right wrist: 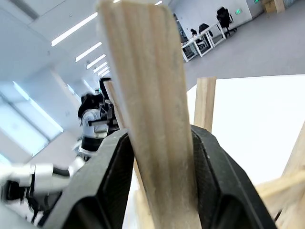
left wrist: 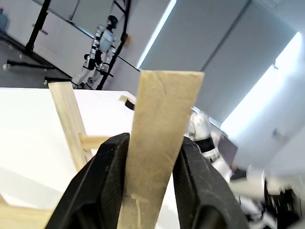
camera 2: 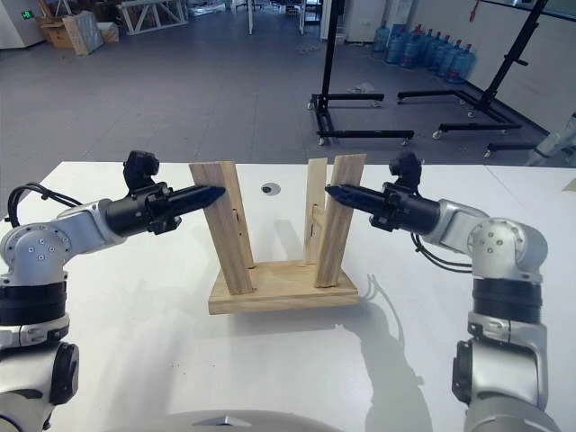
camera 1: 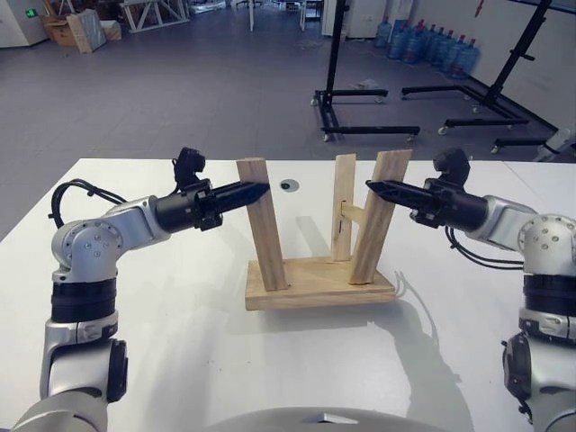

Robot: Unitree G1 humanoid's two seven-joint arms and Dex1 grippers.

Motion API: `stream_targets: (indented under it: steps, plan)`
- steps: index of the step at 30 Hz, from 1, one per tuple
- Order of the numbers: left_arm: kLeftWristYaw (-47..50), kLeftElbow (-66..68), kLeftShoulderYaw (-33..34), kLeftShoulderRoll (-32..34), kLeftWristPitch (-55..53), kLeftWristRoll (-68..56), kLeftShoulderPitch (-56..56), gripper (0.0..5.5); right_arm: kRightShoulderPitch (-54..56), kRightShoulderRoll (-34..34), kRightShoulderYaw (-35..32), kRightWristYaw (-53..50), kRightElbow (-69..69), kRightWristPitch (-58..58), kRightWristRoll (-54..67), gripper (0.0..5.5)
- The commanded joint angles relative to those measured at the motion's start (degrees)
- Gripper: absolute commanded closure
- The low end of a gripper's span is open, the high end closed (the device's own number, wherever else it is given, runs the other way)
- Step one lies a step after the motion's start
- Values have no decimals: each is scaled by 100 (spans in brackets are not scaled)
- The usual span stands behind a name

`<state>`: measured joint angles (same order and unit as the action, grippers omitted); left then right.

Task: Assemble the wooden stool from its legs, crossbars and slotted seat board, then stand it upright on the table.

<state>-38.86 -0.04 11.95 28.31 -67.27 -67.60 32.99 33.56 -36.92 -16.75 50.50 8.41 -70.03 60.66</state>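
My left end effector (camera 1: 256,190) is clamped on the upper end of the left leg (camera 1: 266,229), with the wood pinched between both fingers in the left wrist view. My right end effector (camera 1: 373,186) is clamped the same way near the top of the right leg (camera 1: 378,220).

The stool (camera 1: 310,270) sits upside down near the middle of the desk (camera 1: 180,342). Its seat board (camera 1: 315,292) lies flat and the legs point upward, each long axis close to vertical. The left leg leans slightly away from the right one, and the right leg leans a little toward my right arm. Behind the right leg stands a rear leg (camera 1: 343,207), joined to it by a short crossbar (camera 1: 353,213) running roughly level.

I read the two high, opposed grips as a way to steady the frame. Held by its leg ends from both sides, it can be pressed into the slots or turned over as one piece. With the feet up and the board down, I judge the flip onto its legs not yet done.
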Motion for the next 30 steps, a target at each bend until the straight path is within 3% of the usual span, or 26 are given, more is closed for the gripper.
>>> stream_targets:
  steps: [1, 7, 15, 16, 17, 21, 30]
  plan:
    - [825, 850, -47, -255, -687, 128, 228, 434, 407, 529, -301, -1161, 524, -784, 163, 402]
    - [1316, 1702, -163, -472, -921, 467, 294, 441, 156, 1238, -711, -2228, 908, -1069, 71, 409]
    - [896, 2740, -623, -564, -402, 1142, 415, 441, -532, 1761, -924, -2619, 354, -764, 125, 409]
    - [836, 2835, -660, -566, -334, 1200, 436, 403, -585, 1769, -932, -2624, 331, -735, 130, 409]
    - [767, 2912, -682, -563, -282, 1253, 460, 387, -626, 1764, -926, -2612, 305, -705, 138, 370]
    - [497, 3103, -527, -532, -181, 1354, 604, 326, -509, 1734, -1066, -2655, 309, -683, 292, 303]
    - [784, 3093, 627, -510, -506, 966, 999, 178, 423, 1284, -1525, -2741, 734, -486, 502, 135]
